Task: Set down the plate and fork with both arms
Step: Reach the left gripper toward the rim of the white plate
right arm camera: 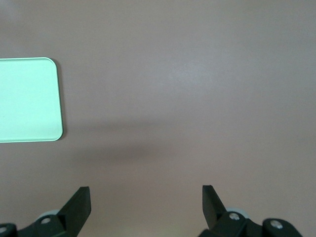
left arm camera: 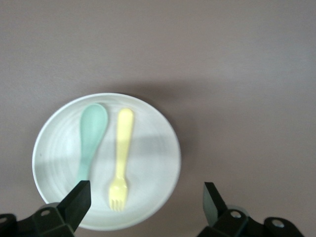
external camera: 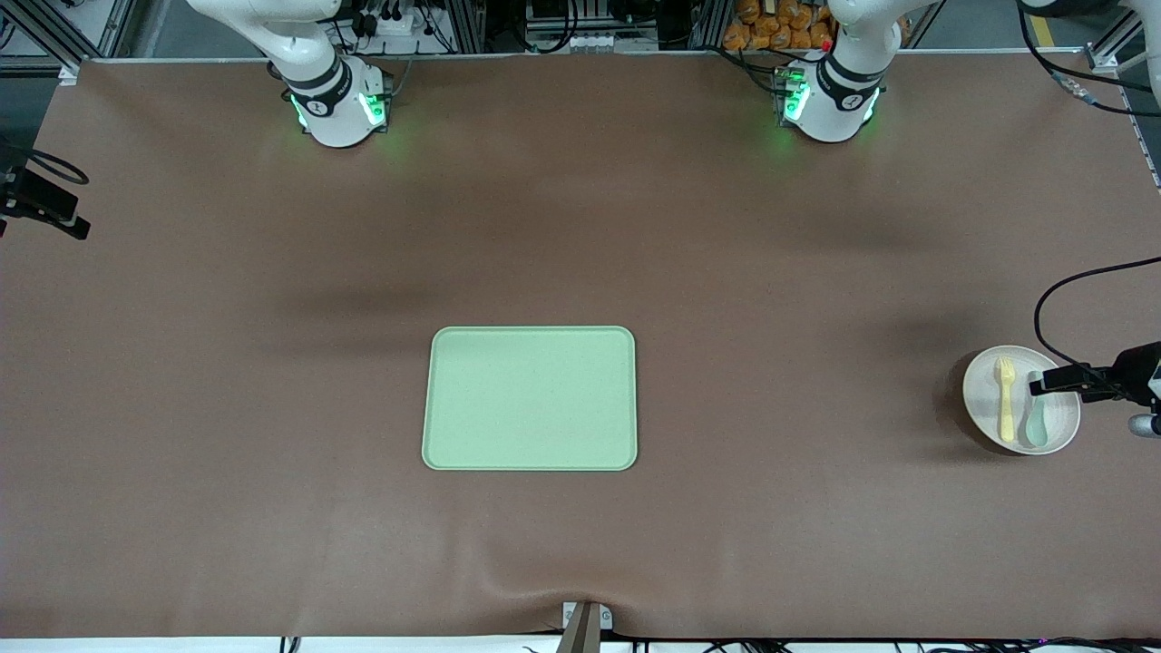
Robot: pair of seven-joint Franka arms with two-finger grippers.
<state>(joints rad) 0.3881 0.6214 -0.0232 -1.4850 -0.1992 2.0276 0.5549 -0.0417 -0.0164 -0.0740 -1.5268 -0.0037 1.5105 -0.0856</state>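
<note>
Left gripper (left arm camera: 143,197), fingers spread wide apart and holding nothing, hangs over the plate (left arm camera: 148,158), which lies on the bench (external camera: 771,272) at the left arm's end, well apart from the light-green tray (external camera: 531,399) at mid-bench. In the front view only a dark part of this gripper shows at the frame's edge, over the plate's rim (external camera: 989,413). On the plate lie the fork (left arm camera: 122,158) and a teal spoon (left arm camera: 90,140), side by side and nearly parallel, close but apparently not touching; the fork lies nearer the plate's centre than the spoon. Right gripper (right arm camera: 143,200), likewise open and empty, hangs over bare bench toward the right arm's end, with one end of the tray (right arm camera: 29,98) in its wrist view; its dark fingers show at the left edge of the front view. The step in hand appears to be the approach to the plate, and nothing has yet been lifted. For a clean pickup, the left gripper would probably do best to pinch the plate at its rim, on a stretch clear of both utensils, and to keep the plate level so that the light plastic fork and spoon do not slide. Should the fork be taken separately, the fingers ought to straddle its handle without nudging the spoon beside it.
</note>
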